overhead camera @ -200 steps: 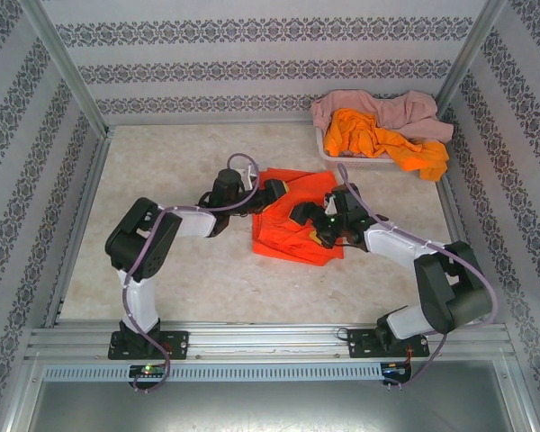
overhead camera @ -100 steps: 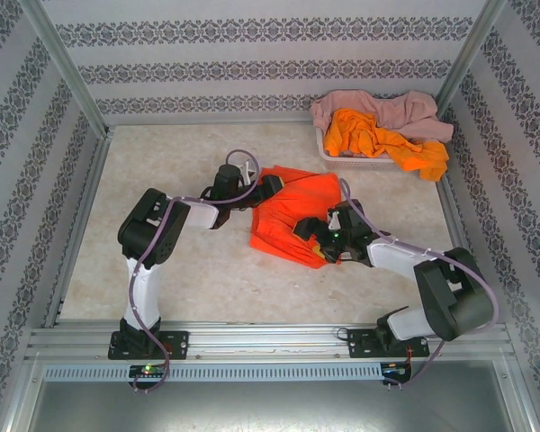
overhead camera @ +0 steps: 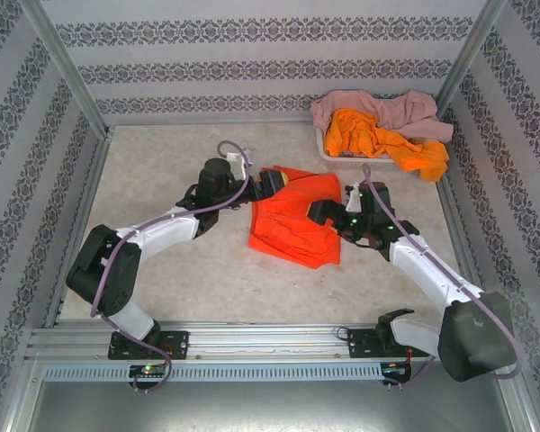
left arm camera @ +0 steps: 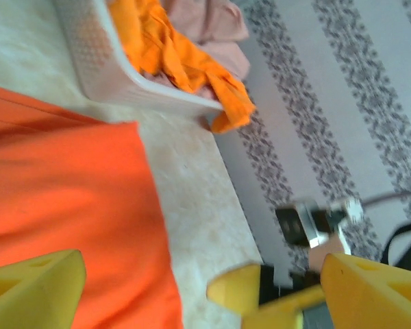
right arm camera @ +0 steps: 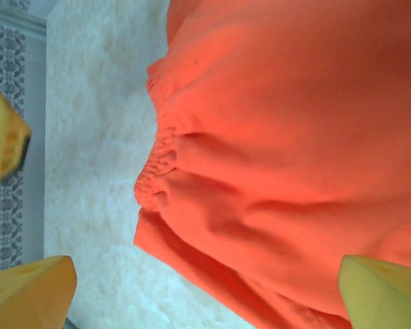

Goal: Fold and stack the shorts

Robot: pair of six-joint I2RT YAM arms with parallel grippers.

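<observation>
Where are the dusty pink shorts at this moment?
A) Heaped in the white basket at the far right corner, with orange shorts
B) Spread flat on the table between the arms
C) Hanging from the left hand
A: the pink shorts drape over the white basket with crumpled orange shorts; the pair lying flat is orange.

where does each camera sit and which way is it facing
top external: above and behind the bases, looking down on the table, left gripper, right gripper and the flat orange shorts.
left wrist: faces across the shorts to the basket; its fingers show.
right wrist: looks down on the waistband; its fingers show.
shared: all see those shorts.
</observation>
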